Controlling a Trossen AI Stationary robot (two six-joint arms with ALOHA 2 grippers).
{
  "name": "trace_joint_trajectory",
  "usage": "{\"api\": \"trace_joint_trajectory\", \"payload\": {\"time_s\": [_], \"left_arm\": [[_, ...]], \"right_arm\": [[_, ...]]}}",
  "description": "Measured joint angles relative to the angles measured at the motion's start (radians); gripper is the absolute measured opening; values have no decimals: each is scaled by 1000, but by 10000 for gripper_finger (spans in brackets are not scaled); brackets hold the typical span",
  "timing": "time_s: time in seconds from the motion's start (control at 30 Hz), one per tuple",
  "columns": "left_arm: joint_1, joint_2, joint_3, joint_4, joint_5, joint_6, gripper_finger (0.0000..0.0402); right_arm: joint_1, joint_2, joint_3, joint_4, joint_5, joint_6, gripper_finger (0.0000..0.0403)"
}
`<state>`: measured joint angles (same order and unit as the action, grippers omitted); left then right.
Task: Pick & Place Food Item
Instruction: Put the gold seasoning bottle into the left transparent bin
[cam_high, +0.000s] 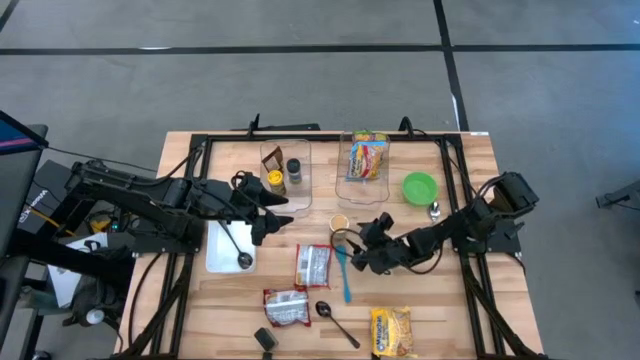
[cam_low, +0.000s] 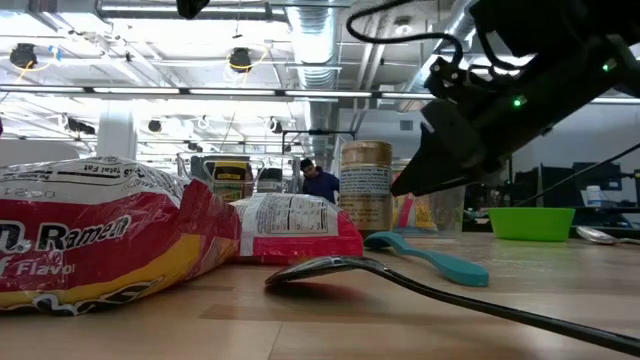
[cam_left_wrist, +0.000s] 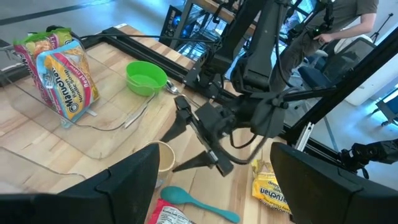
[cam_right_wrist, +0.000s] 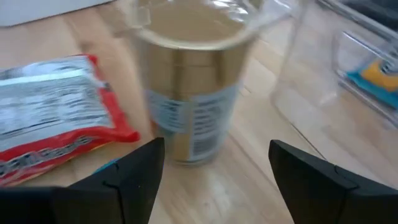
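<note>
A gold can (cam_right_wrist: 193, 93) with a pale top stands upright on the table near its middle (cam_high: 340, 224). My right gripper (cam_right_wrist: 214, 155) is open just short of the can, on its right and near side (cam_high: 352, 250), tilted down; its fingers touch nothing. A red ramen packet (cam_high: 313, 265) lies flat beside the can, toward the table's near edge, with a teal spoon (cam_high: 343, 272) next to it. My left gripper (cam_high: 275, 212) is open and hangs above the table left of the can, holding nothing.
Two clear bins stand at the back: one (cam_high: 285, 175) holds spice jars, the other (cam_high: 362, 165) a ramen pack. A green bowl (cam_high: 420, 187) sits right of them. A white tray (cam_high: 216, 262) holds a ladle. Another red packet (cam_high: 287, 307), a yellow packet (cam_high: 390, 332) and a black spoon (cam_high: 335, 320) lie near the front.
</note>
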<state>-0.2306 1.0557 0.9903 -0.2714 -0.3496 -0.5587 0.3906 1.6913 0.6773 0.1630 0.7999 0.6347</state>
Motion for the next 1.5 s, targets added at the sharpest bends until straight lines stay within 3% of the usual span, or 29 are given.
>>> {"api": "trace_joint_trajectory", "payload": {"time_s": [0.23, 0.47, 0.6, 0.87, 1.17, 1.5], "left_arm": [[0, 0, 0, 0, 0, 0, 302], [0, 0, 0, 0, 1, 0, 302], [0, 0, 0, 0, 1, 0, 302], [0, 0, 0, 1, 2, 0, 302], [0, 0, -1, 0, 5, 0, 302], [0, 0, 0, -1, 4, 0, 302]], "right_arm": [[-10, 0, 0, 31, -52, -42, 282], [-56, 128, 1, 264, -121, -90, 282], [-55, 212, 2, 408, -96, -108, 282], [-87, 292, 27, 512, -93, -72, 282], [-107, 286, 57, 524, -96, -221, 282], [-119, 286, 63, 526, -97, -224, 282]]}}
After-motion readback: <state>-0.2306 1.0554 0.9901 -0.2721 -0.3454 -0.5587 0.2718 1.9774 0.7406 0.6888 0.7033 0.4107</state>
